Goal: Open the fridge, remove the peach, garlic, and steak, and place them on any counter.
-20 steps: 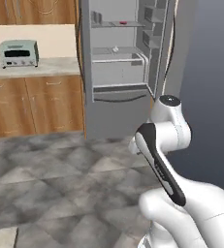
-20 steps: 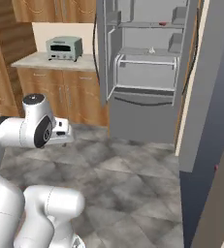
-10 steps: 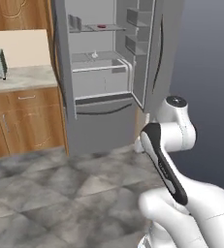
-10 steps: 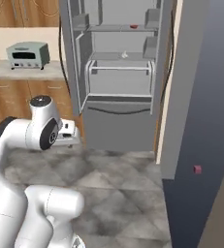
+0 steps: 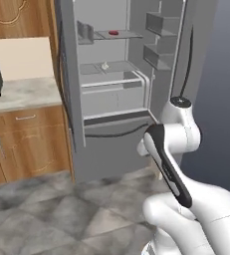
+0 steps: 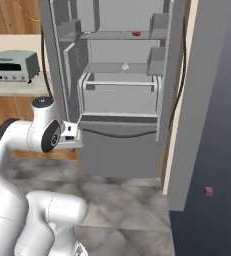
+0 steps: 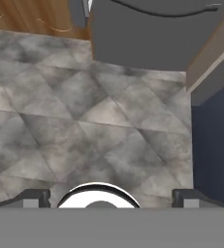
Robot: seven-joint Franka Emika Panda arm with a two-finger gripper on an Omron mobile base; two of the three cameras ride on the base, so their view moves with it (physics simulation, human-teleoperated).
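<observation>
High over the grey stone floor point(image 7: 84, 121), the gripper point(image 7: 108, 197) hangs with its two dark fingertips point(image 7: 33, 197) spread wide apart and nothing between them, pointing down at the tiles. At the far edge of the hand view lies the fridge's bottom drawer point(image 7: 157, 34), with wood cabinet fronts point(image 7: 31, 19) to its left.

Both base views show the fridge point(image 5: 121, 74) standing open ahead of the folded white arm. A small red steak point(image 5: 113, 33) lies on the upper shelf, and the pale garlic point(image 5: 105, 65) sits on the shelf below it, above a clear bin. The peach cannot be made out. The open right door point(image 6: 202, 100) stands edge-on between the robot and the dark space at right.

From the right base view, a grey toaster oven point(image 6: 12, 66) rests on the marble counter point(image 6: 17, 89) left of the fridge, and a small pink object point(image 6: 208, 191) shows low against the dark wall. The left base view catches just the oven's edge.
</observation>
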